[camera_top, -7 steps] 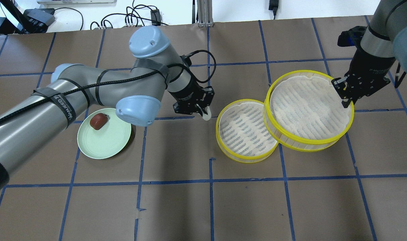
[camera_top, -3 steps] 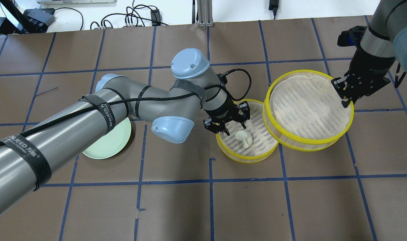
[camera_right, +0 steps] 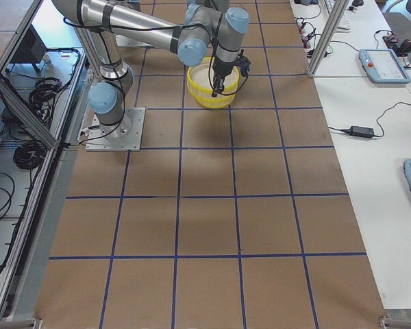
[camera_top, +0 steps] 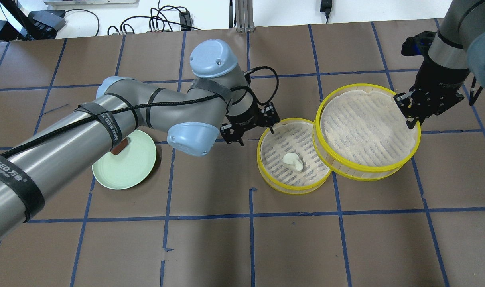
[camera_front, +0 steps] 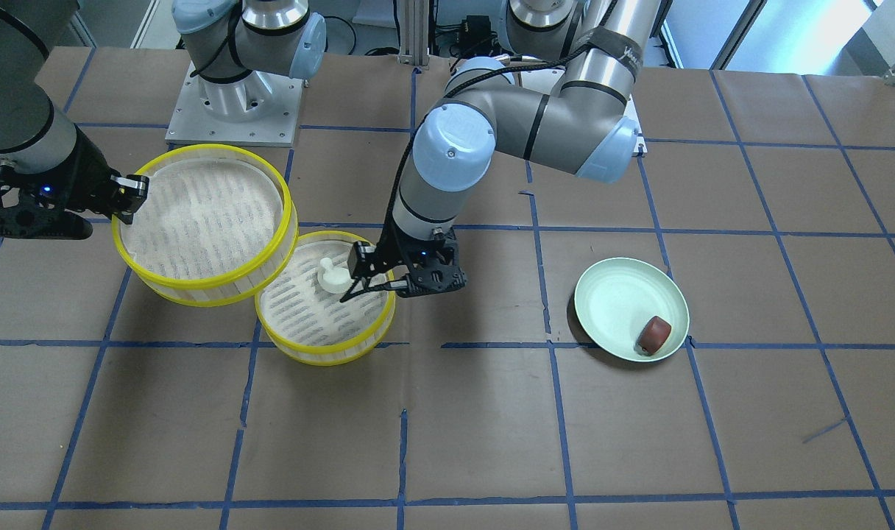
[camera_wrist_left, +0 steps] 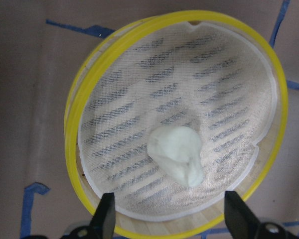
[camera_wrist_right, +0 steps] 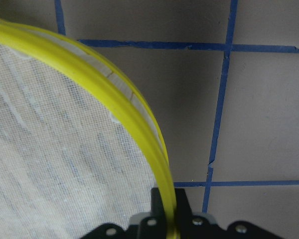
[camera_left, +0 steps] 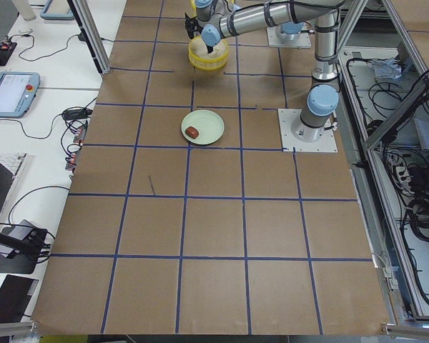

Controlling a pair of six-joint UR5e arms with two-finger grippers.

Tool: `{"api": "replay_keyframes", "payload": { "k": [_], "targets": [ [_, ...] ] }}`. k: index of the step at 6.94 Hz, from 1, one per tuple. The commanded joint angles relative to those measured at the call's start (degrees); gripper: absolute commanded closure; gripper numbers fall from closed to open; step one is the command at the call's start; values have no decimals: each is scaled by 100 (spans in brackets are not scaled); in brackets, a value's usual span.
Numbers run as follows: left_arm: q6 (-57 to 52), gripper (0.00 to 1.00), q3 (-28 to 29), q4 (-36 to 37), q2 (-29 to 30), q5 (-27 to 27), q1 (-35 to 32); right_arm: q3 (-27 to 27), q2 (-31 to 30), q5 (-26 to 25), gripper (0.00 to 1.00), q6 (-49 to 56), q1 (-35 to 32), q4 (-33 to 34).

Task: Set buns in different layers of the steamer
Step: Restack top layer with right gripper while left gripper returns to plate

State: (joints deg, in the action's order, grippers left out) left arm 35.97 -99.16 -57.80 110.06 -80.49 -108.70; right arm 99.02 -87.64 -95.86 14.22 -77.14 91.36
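White bun [camera_top: 292, 162] lies in lower tray [camera_top: 311, 175]; brown bun [camera_front: 653, 335] on plate [camera_front: 609, 294].

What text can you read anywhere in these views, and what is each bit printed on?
"NJEED" plus Chinese characters I cannot make out: black strap low on the left arm.
"WNJEED", partly wrapped away: second black strap further along that arm.
White print on the right arm's black wrist: too small to read.
Nothing else is legible.

Bright even light, soft shadows, sharp
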Motion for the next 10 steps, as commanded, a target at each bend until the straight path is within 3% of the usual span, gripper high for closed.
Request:
{"api": "replay_keyframes", "payload": {
  "k": [1, 4, 5, 6, 10],
  "targets": [
    [-1120, 10, -112, -240, -63, -827, 1004, 47, 45, 102, 87, -329, -99, 14],
    [-4220, 12, -446, -241, -283, -1302, 2437, 153, 325, 226, 87, -1112, -714, 347],
    [-5143, 12, -455, -241, -310, -1302, 2920, 153, 422, 583, 87, -1315, -819, 391],
    [-5709, 14, -482, -241, -310, -1302, 3194, 205, 501, 664, 87, -1569, -925, 479],
    [-6215, 21, -1043, 48, -161, -1223, 3652, 504, 686, 709, 86, -1799, -1022, 1154]
  ]
}}
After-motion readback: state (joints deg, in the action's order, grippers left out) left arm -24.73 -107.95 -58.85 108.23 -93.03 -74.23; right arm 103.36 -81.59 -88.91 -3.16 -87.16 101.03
